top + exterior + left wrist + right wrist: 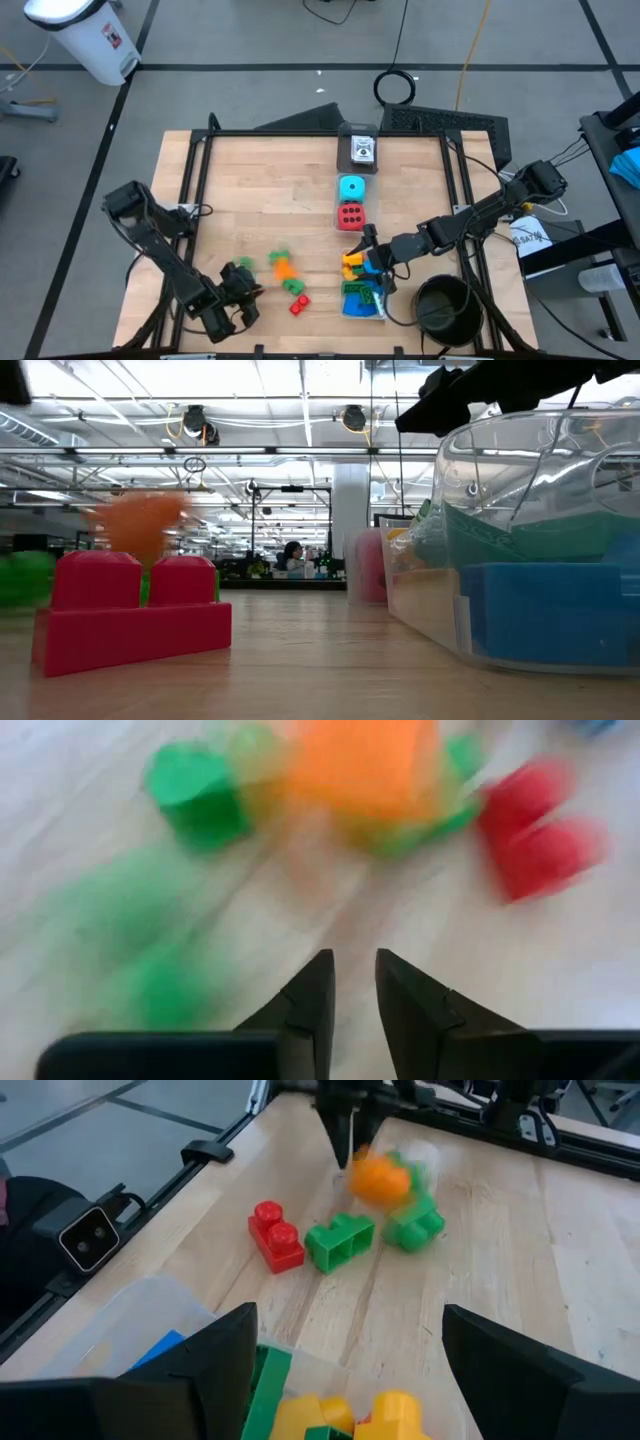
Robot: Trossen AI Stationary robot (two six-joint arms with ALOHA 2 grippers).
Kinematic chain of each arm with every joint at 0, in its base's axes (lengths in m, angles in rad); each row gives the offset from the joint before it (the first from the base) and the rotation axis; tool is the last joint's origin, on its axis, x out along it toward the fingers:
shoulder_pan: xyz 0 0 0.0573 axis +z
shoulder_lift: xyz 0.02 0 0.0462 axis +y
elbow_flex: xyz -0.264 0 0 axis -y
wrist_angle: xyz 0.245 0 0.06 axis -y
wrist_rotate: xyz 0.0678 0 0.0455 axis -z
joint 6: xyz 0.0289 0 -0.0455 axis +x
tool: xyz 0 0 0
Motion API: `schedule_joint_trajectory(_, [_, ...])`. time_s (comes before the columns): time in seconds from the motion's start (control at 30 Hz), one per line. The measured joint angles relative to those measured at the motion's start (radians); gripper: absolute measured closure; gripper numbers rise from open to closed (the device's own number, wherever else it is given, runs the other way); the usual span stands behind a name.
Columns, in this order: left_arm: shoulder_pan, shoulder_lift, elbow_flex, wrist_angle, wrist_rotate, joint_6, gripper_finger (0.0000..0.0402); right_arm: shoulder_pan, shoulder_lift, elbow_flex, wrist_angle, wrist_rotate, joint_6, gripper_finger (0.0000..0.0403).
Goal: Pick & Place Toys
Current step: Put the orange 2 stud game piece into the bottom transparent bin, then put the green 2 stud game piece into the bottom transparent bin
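Loose bricks lie on the wooden table (250, 180): an orange one (283, 266), green ones (240, 266) (293, 285) and a red one (299, 304), which also shows in the low view (130, 610). My left gripper (248, 291) (350, 975) hovers just near of them, its fingers almost together and empty. My right gripper (368, 246) (345, 1350) is wide open and empty above a clear box (362, 295) that holds yellow, green and blue bricks. A cyan die (351, 187) and a red die (351, 215) sit in a clear box farther back.
A black round bowl (443, 305) stands at the near right, beside the clear box. A small box with a picture card (360, 150) sits at the far middle. A dark frame rail (190, 190) runs along the table's left and right sides.
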Motion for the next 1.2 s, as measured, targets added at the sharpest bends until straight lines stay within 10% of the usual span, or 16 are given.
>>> schedule_joint_trajectory(0.23, [0.032, -0.120, 0.003, 0.119, -0.155, 0.298, 0.0374, 0.000, 0.000, 0.000, 0.058, 0.000, -0.001, 0.0119])
schedule_joint_trajectory(0.43, [0.091, -0.134, 0.004, 0.188, -0.095, 0.467, 0.0380, 0.000, 0.000, 0.000, 0.056, 0.000, 0.005, 0.0119])
schedule_joint_trajectory(0.9, [0.263, -0.275, -0.003, -0.693, 0.314, -0.252, 0.0140, 0.000, 0.000, 0.000, 0.053, 0.000, 0.002, 0.0120])
schedule_joint_trajectory(1.2, [0.317, -0.474, -0.164, -0.747, 0.423, -0.353, 0.0109, 0.000, 0.000, 0.000, 0.053, 0.000, -0.001, 0.0120])
